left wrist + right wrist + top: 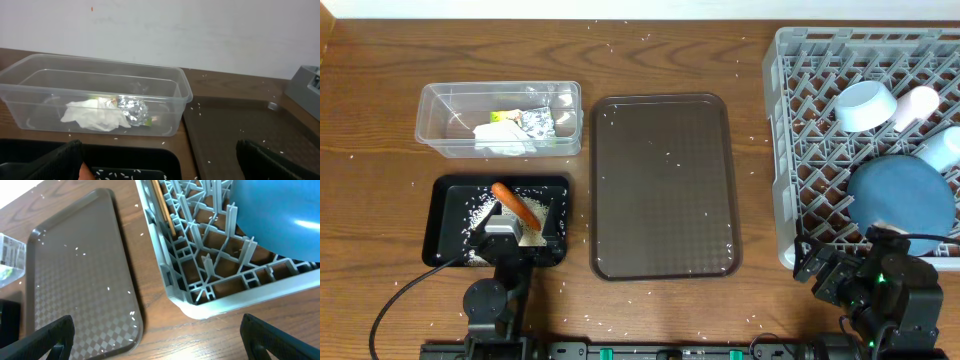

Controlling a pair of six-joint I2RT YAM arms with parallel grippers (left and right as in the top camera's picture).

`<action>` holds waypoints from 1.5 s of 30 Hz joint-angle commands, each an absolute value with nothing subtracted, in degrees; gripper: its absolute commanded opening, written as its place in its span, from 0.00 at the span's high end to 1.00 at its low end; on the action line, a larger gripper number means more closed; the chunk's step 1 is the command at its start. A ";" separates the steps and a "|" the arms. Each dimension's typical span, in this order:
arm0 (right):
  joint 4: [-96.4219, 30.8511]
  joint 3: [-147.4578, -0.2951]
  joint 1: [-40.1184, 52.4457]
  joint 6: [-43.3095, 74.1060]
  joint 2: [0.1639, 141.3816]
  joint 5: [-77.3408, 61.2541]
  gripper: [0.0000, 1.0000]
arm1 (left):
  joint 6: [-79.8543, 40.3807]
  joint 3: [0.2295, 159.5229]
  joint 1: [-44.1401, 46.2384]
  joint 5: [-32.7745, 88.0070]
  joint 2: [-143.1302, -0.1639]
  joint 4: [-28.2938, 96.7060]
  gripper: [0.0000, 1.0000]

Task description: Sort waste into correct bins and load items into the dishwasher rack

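Left hand hangs open and empty over the black tray with the carrot. Right hand gapes empty by the rack corner — one sloppy swing could totally bump the plate sitting in it.

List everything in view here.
clear tub: one, transparent, far left
tissue: one, white, in tub
foil: one, silver, in tub
wrapper: one, green-yellow, in tub
black tray: one, black, near left
carrot: one, orange, in black tray
brown tray: one, brown, centre
rice grains: many, white, both trays and table
rack: one, grey, right
bowl: one, pale blue, in rack
white cup: one, white, in rack
light-blue cup: one, light blue, in rack
plate: one, dark blue, in rack
chopsticks: count unclear, wooden, in rack
left fingers: two, black, open, over black tray
right fingers: two, black, open, by rack's corner
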State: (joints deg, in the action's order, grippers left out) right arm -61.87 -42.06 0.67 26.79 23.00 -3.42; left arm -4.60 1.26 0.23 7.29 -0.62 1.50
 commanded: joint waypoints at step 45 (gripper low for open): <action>-12.32 -6.83 -1.08 18.15 0.32 -6.79 0.01 | -4.29 0.23 0.45 7.88 -0.30 3.33 0.02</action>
State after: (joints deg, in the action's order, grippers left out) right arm -14.83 -9.74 -0.58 19.18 0.84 -8.75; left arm -4.62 1.26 0.23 7.29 -0.64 1.50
